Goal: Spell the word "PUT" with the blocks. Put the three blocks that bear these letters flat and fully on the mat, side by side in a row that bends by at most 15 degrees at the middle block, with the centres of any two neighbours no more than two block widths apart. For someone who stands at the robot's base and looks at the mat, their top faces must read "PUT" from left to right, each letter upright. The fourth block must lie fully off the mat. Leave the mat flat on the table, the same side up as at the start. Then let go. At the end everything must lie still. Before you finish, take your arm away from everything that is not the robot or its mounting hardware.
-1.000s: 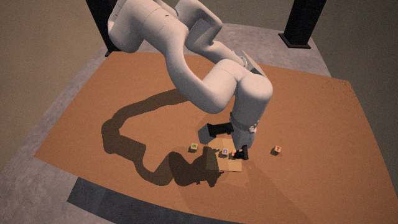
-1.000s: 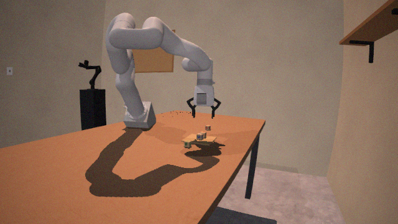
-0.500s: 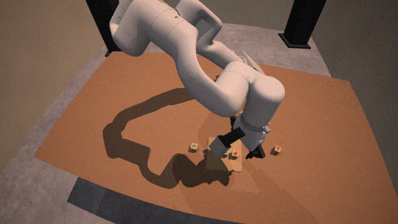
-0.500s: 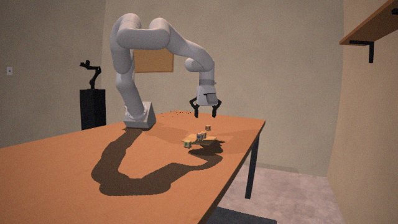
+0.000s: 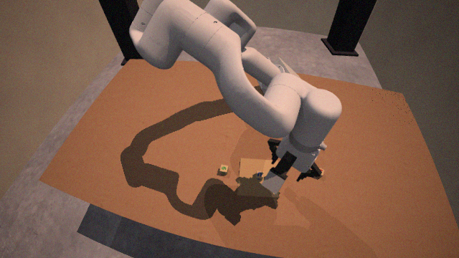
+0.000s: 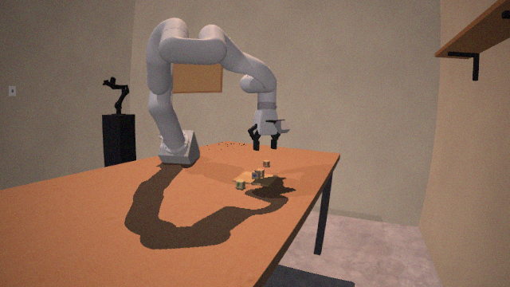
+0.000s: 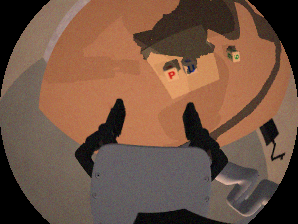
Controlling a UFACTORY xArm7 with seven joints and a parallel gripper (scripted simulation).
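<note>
Beige walls (image 6: 319, 80); orange-topped table (image 5: 179, 143) (image 6: 80, 215) with dark legs, wooden wall shelf (image 6: 474, 33), mottled pale floor (image 6: 366, 247)

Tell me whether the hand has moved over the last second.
Yes. In the top view, the hand has shifted toward the picture's right, judged against the mat.
</note>
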